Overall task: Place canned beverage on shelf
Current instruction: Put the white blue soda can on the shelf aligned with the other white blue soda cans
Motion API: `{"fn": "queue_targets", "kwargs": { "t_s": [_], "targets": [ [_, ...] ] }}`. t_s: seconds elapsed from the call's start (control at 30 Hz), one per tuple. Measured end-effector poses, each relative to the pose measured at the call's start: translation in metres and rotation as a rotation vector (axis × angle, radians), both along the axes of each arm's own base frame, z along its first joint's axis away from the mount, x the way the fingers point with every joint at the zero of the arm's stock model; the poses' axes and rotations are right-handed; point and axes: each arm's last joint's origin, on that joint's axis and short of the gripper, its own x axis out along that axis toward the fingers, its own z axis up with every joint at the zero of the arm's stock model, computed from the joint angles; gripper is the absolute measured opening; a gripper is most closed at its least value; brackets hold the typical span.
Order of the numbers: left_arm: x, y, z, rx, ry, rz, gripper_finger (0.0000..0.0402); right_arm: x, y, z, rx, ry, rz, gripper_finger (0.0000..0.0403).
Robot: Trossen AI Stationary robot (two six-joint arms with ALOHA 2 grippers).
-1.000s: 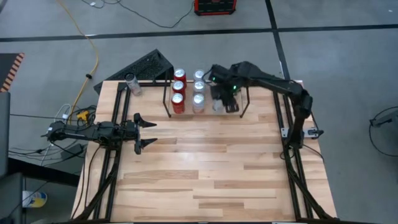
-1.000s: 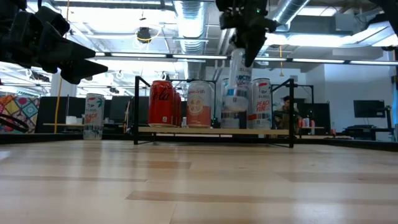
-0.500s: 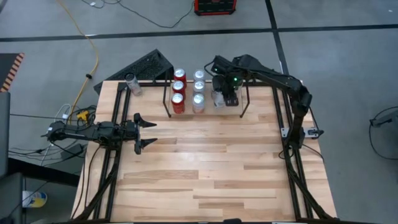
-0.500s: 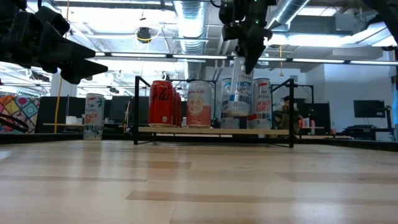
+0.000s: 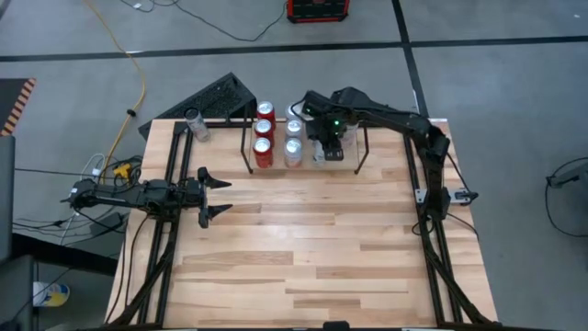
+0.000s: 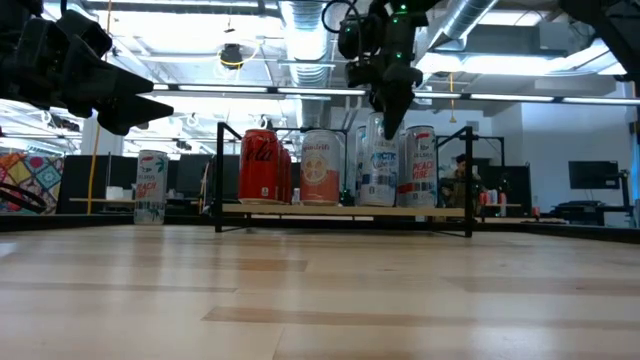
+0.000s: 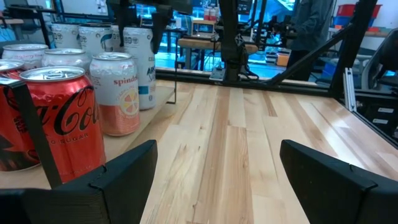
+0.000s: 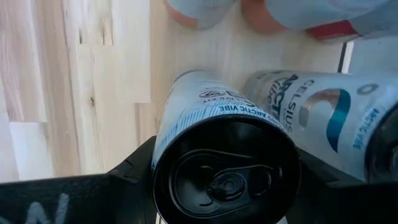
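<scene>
My right gripper (image 5: 322,138) is over the shelf (image 6: 345,210), a low black wire rack at the table's far edge, and is shut on a white-and-blue can (image 6: 380,160). This can stands in the rack beside a like can (image 8: 329,118), right of the rows of red cans (image 5: 264,138) and pale cans (image 5: 293,138). The can's dark top (image 8: 227,177) shows at the lower middle of the right wrist view. My left gripper (image 5: 216,193) waits open at the table's left, looking along the table at the red can (image 7: 59,118) and orange-marked can (image 7: 115,93). My right gripper pinches the can's upper wall, just below its top rim (image 8: 163,155), between its two fingers, one on each opposite side. The fingers (image 6: 390,95) come from above, pointing down. The can stands upright, its bottom level with the other cans' bottoms on the shelf.
A lone can (image 5: 193,124) stands at the table's far left corner, outside the rack. A black keyboard (image 5: 220,97) lies on the floor beyond it. Black rails (image 5: 427,184) run along both table sides. The wooden tabletop (image 5: 303,248) spreads in front of the shelf.
My right gripper has carried the can a little toward the table's far edge, deeper into the rack. The can was tilted and lifted half a second ago; it now stands upright and low, level with the other cans.
</scene>
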Motion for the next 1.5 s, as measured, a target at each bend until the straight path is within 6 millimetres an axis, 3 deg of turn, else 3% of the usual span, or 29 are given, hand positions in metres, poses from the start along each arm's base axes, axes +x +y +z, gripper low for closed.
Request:
{"fn": "queue_targets", "kwargs": {
  "t_s": [0.53, 1.5],
  "targets": [
    [0.0, 0.0, 0.0, 0.0, 0.0, 0.0, 0.0327, -0.003, -0.009, 0.0, -0.006, -0.017, -0.031, 0.0234],
    [0.0, 0.0, 0.0, 0.0, 0.0, 0.0, 0.0327, -0.004, -0.007, 0.0, 0.028, -0.01, -0.012, 0.024]
  ]
}}
